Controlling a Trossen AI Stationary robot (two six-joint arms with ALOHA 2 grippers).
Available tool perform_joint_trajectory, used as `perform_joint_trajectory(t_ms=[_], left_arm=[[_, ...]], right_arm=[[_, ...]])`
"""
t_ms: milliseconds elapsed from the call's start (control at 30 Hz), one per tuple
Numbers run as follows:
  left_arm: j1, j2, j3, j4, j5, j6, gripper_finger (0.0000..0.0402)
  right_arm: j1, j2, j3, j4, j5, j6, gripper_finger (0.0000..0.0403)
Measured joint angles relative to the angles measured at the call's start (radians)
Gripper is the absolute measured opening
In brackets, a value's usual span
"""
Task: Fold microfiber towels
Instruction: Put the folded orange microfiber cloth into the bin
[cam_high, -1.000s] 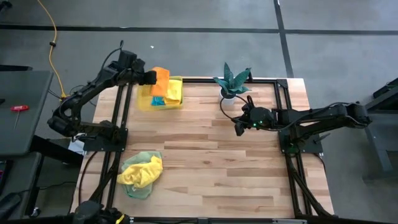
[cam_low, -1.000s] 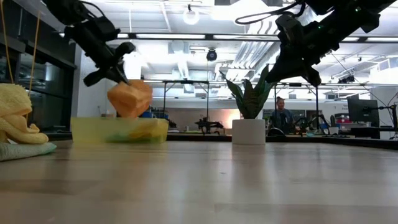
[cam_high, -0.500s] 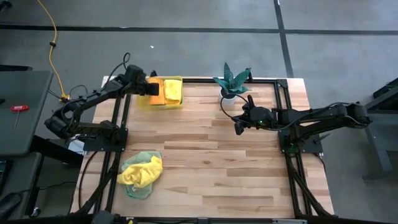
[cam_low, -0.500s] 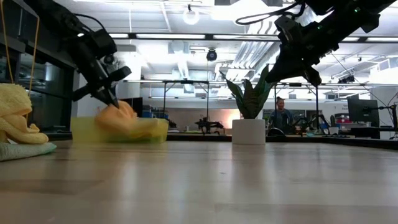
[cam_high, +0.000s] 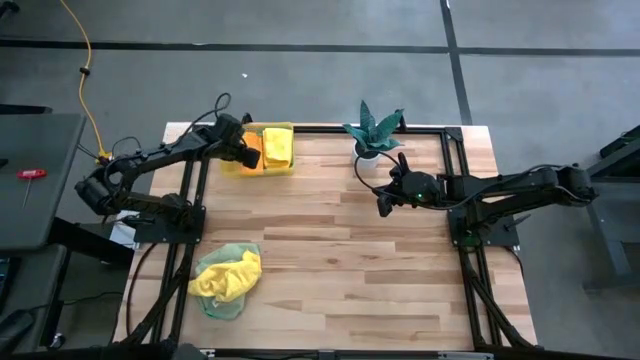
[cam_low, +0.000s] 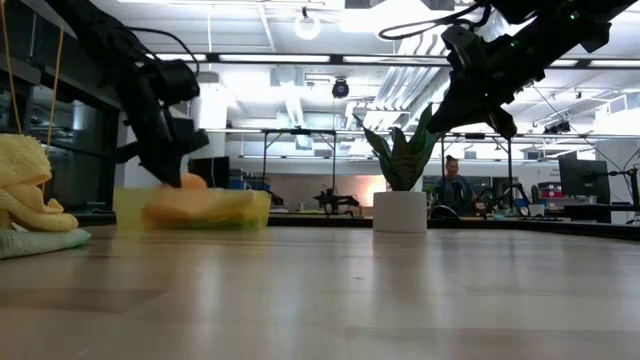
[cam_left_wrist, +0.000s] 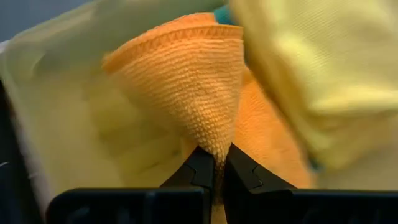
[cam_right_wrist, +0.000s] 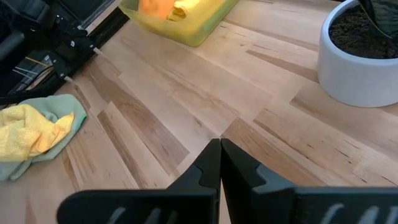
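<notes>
A translucent yellow bin (cam_high: 232, 166) stands at the table's far left. In it lie a folded yellow towel (cam_high: 279, 146) and an orange towel (cam_high: 253, 152). My left gripper (cam_high: 243, 150) reaches down into the bin, shut on the orange towel (cam_left_wrist: 186, 81). My right gripper (cam_high: 383, 207) hangs shut above the table's middle right and holds nothing. A crumpled yellow towel (cam_high: 230, 274) lies on a light green one (cam_high: 226, 302) near the front left. My left gripper pinches a folded, hemmed corner of the orange towel (cam_left_wrist: 216, 148) between its two fingertips. The fingers slant down into the bin from the table's left. The towel spreads out from the fingertips and rests in the bin against the yellow towel (cam_left_wrist: 311, 81).
A potted plant in a white pot (cam_high: 370, 150) stands at the far middle, close to my right gripper. Black frame rails (cam_high: 196, 190) run along the table's left and right sides. Bare wood (cam_high: 340, 260) lies between the bin, the pile and the plant.
My left gripper has come down and a little toward the near edge, rolling its wrist, still shut on the orange towel. The towel hung clear above the bin and now lies inside it beside the yellow towel.
</notes>
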Motion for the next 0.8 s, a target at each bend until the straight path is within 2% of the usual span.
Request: perform_joint_trajectory(t_ms=[133,300,600,800], left_arm=[[-0.063,0.064,0.0,-0.016,-0.147,-0.008,0.0],[-0.105,0.12,-0.001,-0.007,-0.267,-0.027,0.0006],[-0.11,0.137,-0.001,0.037,-0.326,-0.026,0.0043],[-0.109,0.133,-0.001,0.042,-0.343,0.027,0.0099]], right_arm=[[0.0,0.0,0.0,0.0,0.0,0.011,0.0],[0.0,0.0,0.0,0.001,0.0,0.011,0.0],[0.0,0.0,0.0,0.001,0.0,0.019,0.0],[0.0,0.0,0.0,0.002,0.0,0.035,0.0]])
